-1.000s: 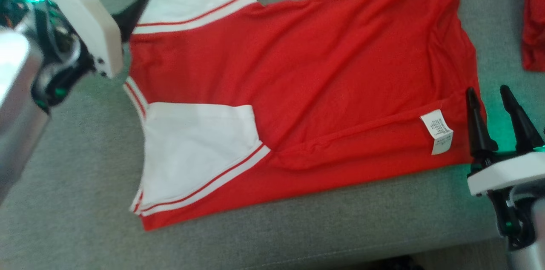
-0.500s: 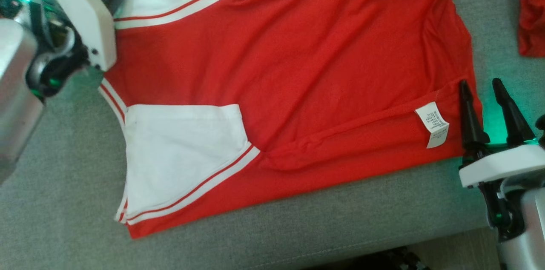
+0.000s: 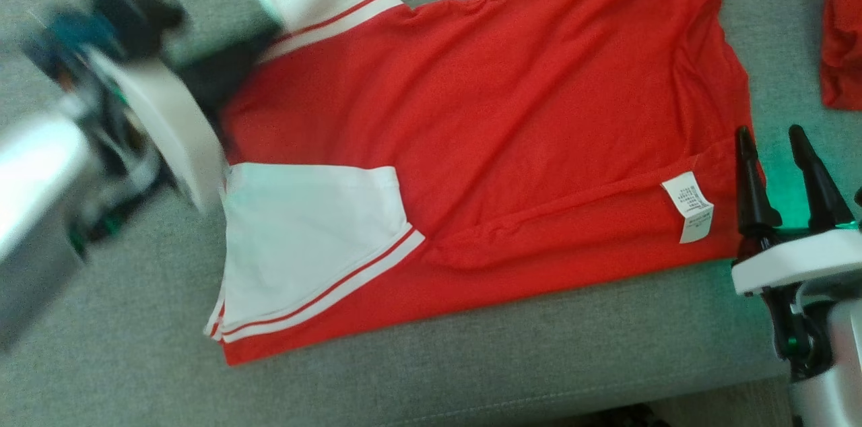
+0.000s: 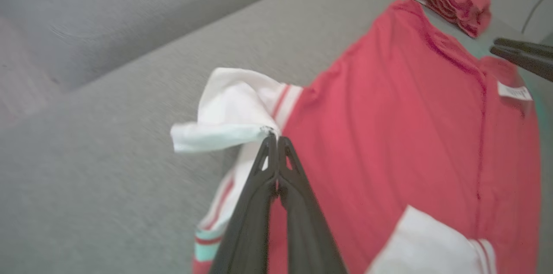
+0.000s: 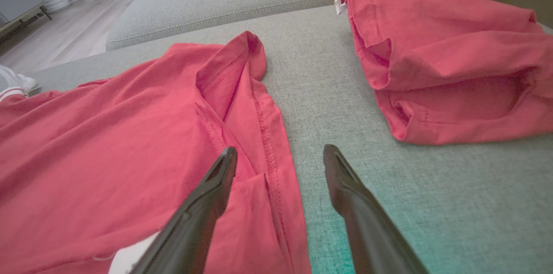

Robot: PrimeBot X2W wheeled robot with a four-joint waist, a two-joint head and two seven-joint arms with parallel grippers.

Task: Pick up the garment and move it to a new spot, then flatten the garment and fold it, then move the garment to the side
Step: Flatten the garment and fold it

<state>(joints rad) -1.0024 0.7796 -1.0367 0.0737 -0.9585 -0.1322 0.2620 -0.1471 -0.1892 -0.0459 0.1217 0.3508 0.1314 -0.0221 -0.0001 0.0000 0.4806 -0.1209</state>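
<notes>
The red-and-white garment [image 3: 505, 110] lies spread on the grey sofa [image 3: 101, 359]. The left gripper [image 4: 276, 136] is pinched tight on its white sleeve [image 4: 224, 114], cuff raised. The right gripper [image 3: 770, 134] gapes empty, straddling the hem [image 5: 268, 144]. 1 bunched red bundle [image 5: 453, 71] sits near that hem, apart. The left wrist view makes plain the pinch that is blurred in the head view.

Support: grey woven cushion [image 3: 471, 373]. On it: red shirt [image 3: 512, 117] spread flat and crosswise, white sleeves at the left, hem at the right, white label [image 3: 688, 206] face up near the hem. Near sleeve lies flat on the red body; far sleeve stands up off the cushion. Second item: folded red cloth [image 3: 842, 29], right of the hem, apart from the shirt.
</notes>
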